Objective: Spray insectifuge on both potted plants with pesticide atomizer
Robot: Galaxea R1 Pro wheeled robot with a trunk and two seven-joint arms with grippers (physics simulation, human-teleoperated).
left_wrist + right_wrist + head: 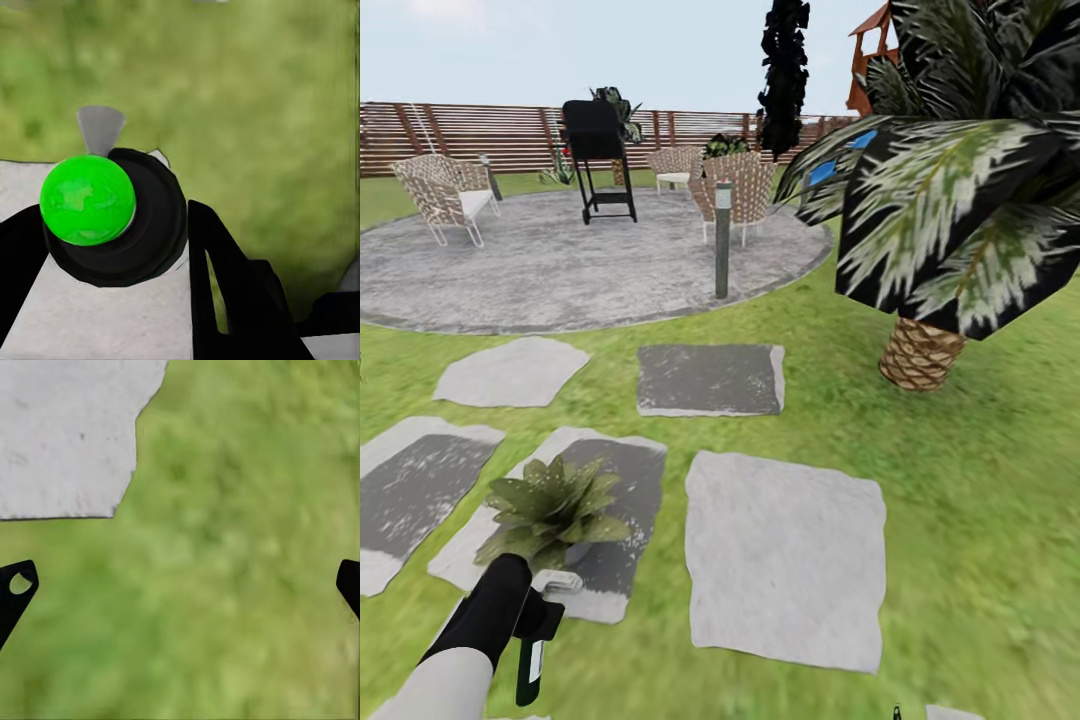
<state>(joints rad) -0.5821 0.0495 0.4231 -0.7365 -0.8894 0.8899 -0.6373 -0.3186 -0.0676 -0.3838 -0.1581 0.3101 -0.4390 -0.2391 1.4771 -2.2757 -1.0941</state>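
The left pincer [545, 620] is clamped around the slim dark pesticide atomizer with a whitish trigger head [538, 640]; in the left wrist view its black fingers [225, 292] flank the round dark bottle topped by a bright green cap [88, 199]. So the pick-up looks done. Just ahead of that pincer, a low rosette of broad pointed green leaves [550, 508] sits on a grey stepping stone [585, 580], the whitish nozzle close to it. No spray is visible, so coating this potted plant and a second one seemingly remains. The right pincer [180, 585] hangs spread wide over green lawn [247, 585], holding nothing.
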